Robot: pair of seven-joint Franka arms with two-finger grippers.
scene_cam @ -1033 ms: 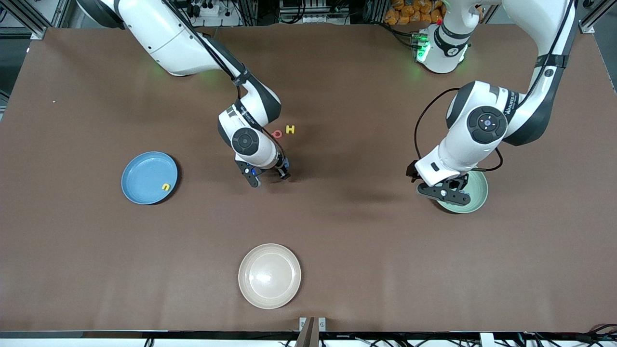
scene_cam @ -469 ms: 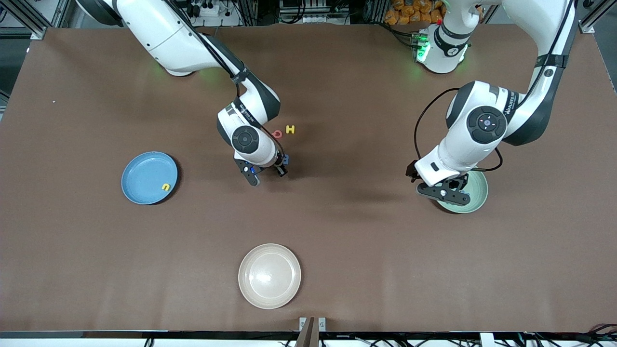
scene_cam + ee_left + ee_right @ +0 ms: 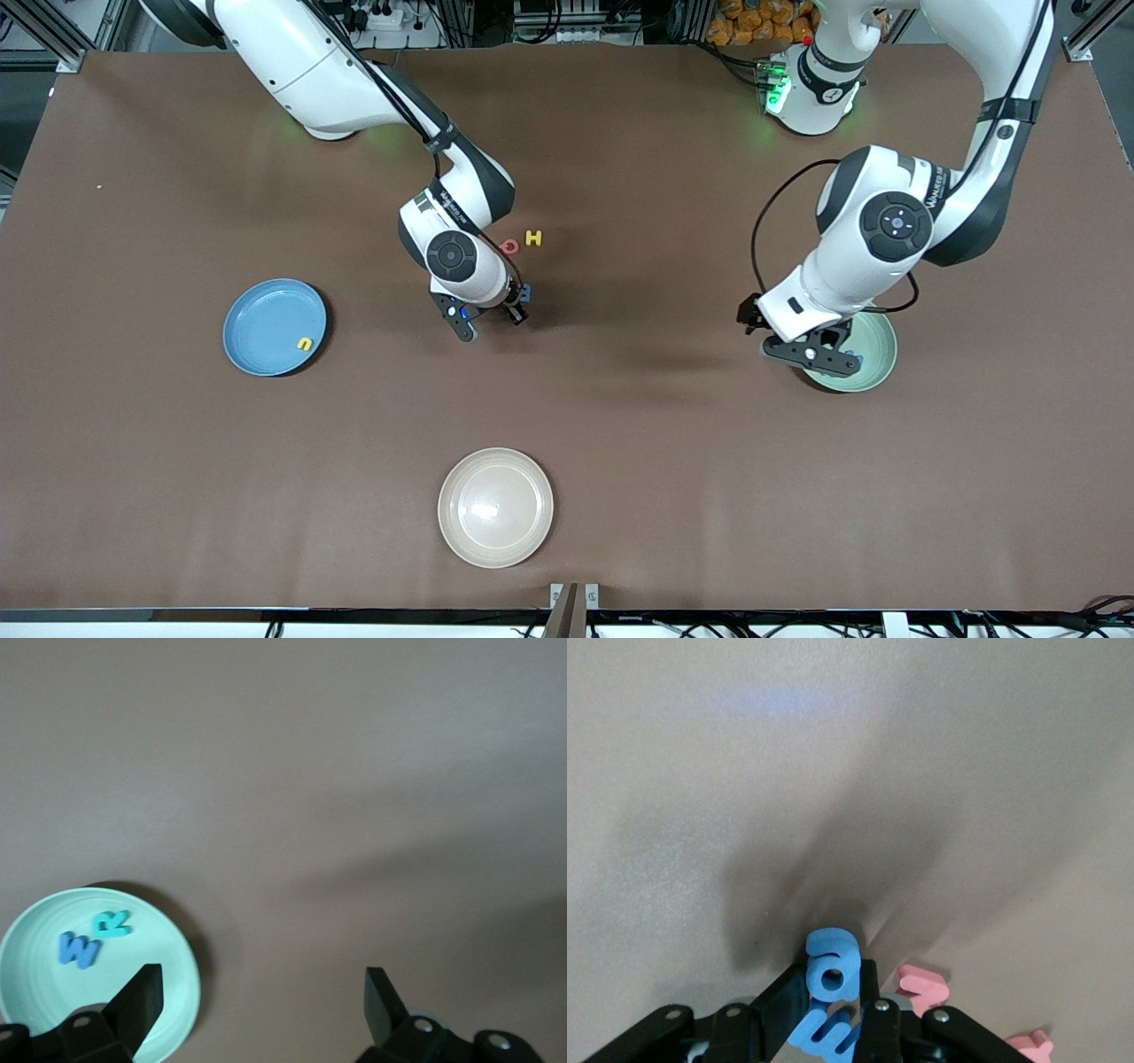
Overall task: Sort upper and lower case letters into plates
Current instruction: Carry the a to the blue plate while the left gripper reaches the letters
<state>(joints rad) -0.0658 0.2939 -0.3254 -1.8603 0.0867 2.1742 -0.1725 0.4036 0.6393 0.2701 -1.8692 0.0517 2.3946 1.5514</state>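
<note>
Two white Franka arms are working across a brown table (image 3: 620, 443), where three plates are sitting well apart: a beige plate (image 3: 495, 507) nearest the front camera, a light blue plate (image 3: 274, 327) toward the right arm's end, and a mint green plate (image 3: 873, 359) toward the left arm's end. The right gripper (image 3: 492, 321) is working low over the middle of the table, its fingers clamping shut on a blue lowercase "a" (image 3: 831, 973), pinching it by its side edges; a second blue piece (image 3: 833, 1035) is showing just beneath it, and whether that one is also being gripped cannot be told. The left gripper (image 3: 811, 353) is moving over the rim of the mint green plate with its fingers spread fully apart and gripping nothing. A blue "W" (image 3: 78, 949) and a teal "R" (image 3: 113, 922) are lying side by side in the mint green plate, while a yellow "n" (image 3: 305, 344) is resting in the light blue plate. A red letter (image 3: 509, 246) and a yellow "H" (image 3: 533, 237) are waiting on the table beside the right arm's wrist, and two pink pieces (image 3: 923, 988) are lying on the table close to the gripped letter. The letters are looking light, chunky and probably slightly soft, so a gentle squeeze by the side edges should be holding them best.
</note>
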